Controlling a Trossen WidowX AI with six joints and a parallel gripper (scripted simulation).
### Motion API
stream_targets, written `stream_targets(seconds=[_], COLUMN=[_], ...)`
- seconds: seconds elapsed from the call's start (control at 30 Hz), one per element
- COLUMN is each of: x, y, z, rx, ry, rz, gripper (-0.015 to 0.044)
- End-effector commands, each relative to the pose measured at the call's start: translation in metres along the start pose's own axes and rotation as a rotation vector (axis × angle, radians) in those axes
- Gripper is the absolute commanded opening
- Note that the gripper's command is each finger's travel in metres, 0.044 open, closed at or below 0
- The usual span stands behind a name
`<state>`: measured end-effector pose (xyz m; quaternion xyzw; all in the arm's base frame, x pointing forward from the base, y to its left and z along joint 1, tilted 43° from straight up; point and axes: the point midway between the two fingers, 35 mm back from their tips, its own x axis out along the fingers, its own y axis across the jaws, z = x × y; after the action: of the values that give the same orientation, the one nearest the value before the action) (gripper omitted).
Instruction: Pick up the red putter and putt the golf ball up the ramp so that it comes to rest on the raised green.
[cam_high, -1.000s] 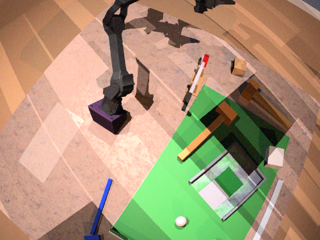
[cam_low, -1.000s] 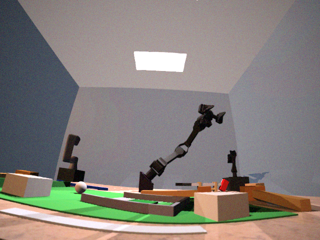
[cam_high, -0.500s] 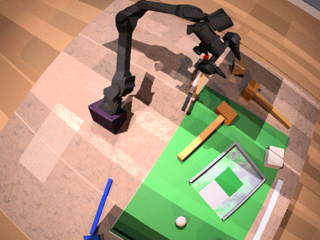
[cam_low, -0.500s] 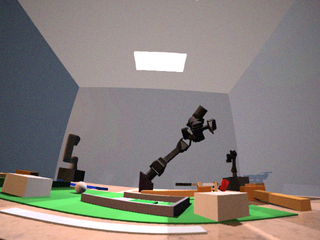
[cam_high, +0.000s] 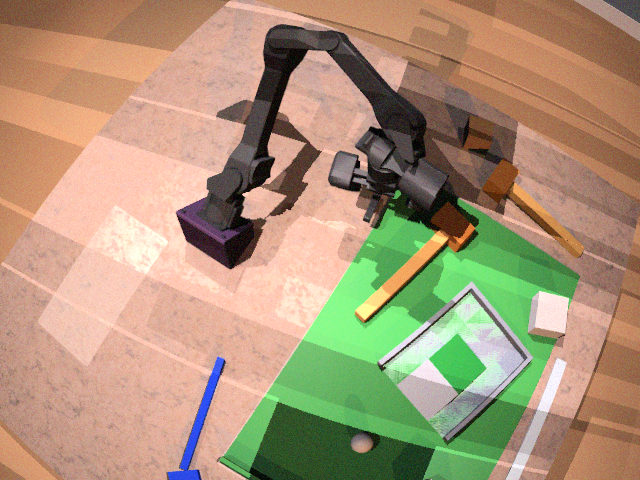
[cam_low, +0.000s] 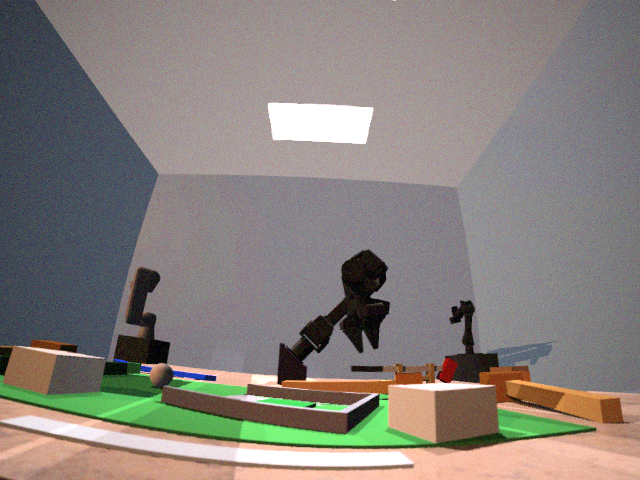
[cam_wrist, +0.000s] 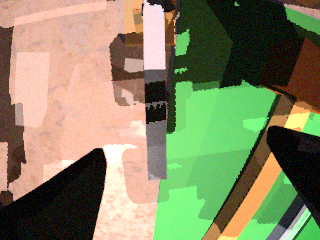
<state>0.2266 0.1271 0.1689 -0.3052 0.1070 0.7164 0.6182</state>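
Note:
The red putter lies on a small wooden stand (cam_low: 430, 373) (cam_wrist: 134, 20). Its red head (cam_low: 447, 370) shows in the exterior view; its pale shaft (cam_wrist: 154, 45) and its grey and black grip (cam_wrist: 156, 150) (cam_low: 366, 368) show too. My gripper (cam_high: 383, 181) (cam_low: 368, 349) (cam_wrist: 189, 145) is open and empty, pointing down above the grip end, which lies between the fingertips in the wrist view. In the top view the arm hides most of the putter. The white golf ball (cam_high: 361, 442) (cam_low: 161, 374) rests on the mat. The raised green (cam_high: 457, 361) lies behind a grey ramp (cam_high: 426, 390), inside grey walls (cam_high: 501, 322) (cam_low: 258, 410).
An orange mallet (cam_high: 408, 279) (cam_wrist: 260, 185) lies on the green mat (cam_high: 330, 372) beside the putter. Another mallet (cam_high: 547, 222) (cam_low: 563, 400), a wooden block (cam_high: 478, 132) and a white block (cam_high: 549, 314) (cam_low: 442, 413) lie farther right. A blue putter (cam_high: 203, 413) lies left of the mat.

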Motion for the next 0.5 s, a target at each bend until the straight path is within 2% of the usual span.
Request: stream_targets(seconds=[0.0,0.3,0.47], x=[0.008,0.008,0.025], y=[0.014,0.014,0.015], z=[0.0,-0.002,-0.005], rx=[0.117,0.117,0.117], ry=[-0.052,-0.052,-0.052], rz=[0.044,0.044,0.044], gripper=[0.044,0.044,0.044])
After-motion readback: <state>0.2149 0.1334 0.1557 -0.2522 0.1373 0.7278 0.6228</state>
